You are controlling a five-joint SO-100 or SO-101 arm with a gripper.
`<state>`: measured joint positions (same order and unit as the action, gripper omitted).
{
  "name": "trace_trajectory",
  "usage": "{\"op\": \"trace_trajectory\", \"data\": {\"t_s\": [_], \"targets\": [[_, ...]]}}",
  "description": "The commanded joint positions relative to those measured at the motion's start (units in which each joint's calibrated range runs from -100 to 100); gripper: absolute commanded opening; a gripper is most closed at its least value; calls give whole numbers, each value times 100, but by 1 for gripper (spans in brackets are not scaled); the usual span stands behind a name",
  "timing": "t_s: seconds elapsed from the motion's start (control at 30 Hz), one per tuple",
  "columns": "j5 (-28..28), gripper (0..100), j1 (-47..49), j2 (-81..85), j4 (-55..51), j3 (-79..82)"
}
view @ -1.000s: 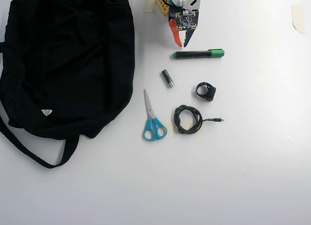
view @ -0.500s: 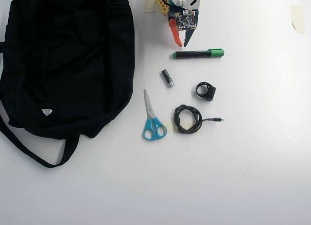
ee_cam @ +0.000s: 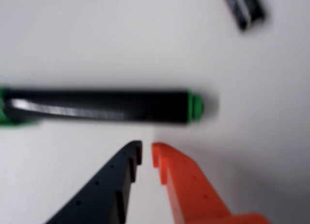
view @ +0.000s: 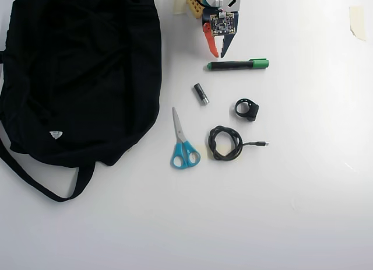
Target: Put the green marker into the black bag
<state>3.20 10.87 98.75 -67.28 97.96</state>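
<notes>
— Orange-and-black two-finger gripper, tips nearly together with only a thin slit between, gripping nothing, poised over the white table.

— And the target?

— Slim black-barrelled green marker with bright green cap, flat on the table just beyond the fingertips in the overhead view, not touching. Long axis running left to right, square across the gripper's line of reach; cap toward the right, small green end toward the left. Small green end closest to the tips in the wrist view, slightly blurred.

— Destination?

— Large soft black fabric bag, well apart at left. Short grey-black battery near the marker's left end. Likely need: wider jaws before straddling the barrel.
</notes>
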Motion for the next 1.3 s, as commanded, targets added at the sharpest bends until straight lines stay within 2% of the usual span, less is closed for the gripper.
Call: {"op": "trace_trajectory", "data": {"t_s": [0.0,0.17,0.53,0.7,0.93,1.0,1.13,1.27], "targets": [[5,2,27,0,742,88],[5,2,27,-863,2086,-730],[-5,2,20,-4564,4385,-3920],[-58,2,-182,-6340,4635,-6040],[-63,2,-422,-7884,4670,-8403],[-94,2,-437,-8224,4773,-8861],[-593,2,-399,-8763,4894,-9328],[-582,2,-384,-8913,4971,-9382]]}}
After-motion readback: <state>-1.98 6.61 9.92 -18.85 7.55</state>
